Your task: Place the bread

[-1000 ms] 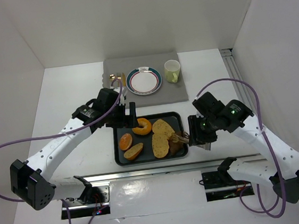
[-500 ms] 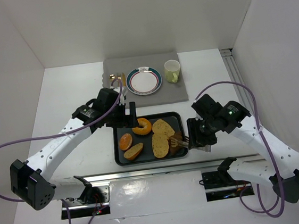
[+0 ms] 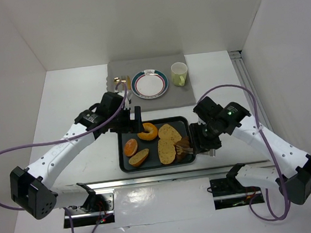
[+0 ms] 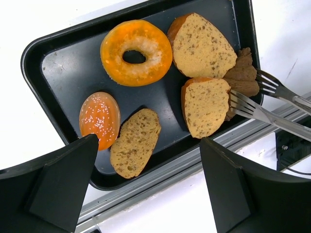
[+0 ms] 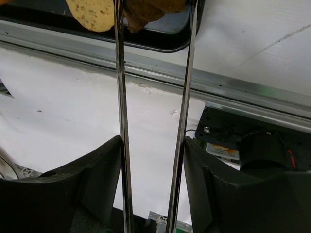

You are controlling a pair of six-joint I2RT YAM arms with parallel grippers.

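A black tray (image 3: pixel 123 153) holds a glazed doughnut (image 3: pixel 147 131), an orange seeded bun (image 3: pixel 130 147), three tan bread slices (image 3: pixel 166 150) and a dark brown bread piece (image 3: pixel 182 147) at its right edge. My right gripper (image 3: pixel 202 139) is shut on metal fork-tipped tongs (image 5: pixel 120 97). The tongs' tips straddle the brown piece (image 4: pixel 244 77) and touch a bread slice (image 4: pixel 205 105). My left gripper (image 3: pixel 135 117) is open and empty, hovering over the tray's far edge, near the doughnut. A rimmed plate (image 3: pixel 149 84) stands empty on a grey mat (image 3: pixel 117 70).
A pale green cup (image 3: pixel 179 74) stands right of the plate on the mat, and small gold items lie at the mat's left. A metal rail (image 5: pixel 218 92) runs along the table's near edge below the tray. White walls close in the sides.
My right arm has moved only slightly, keeping the tongs' tips around the brown piece. The left arm has not moved.
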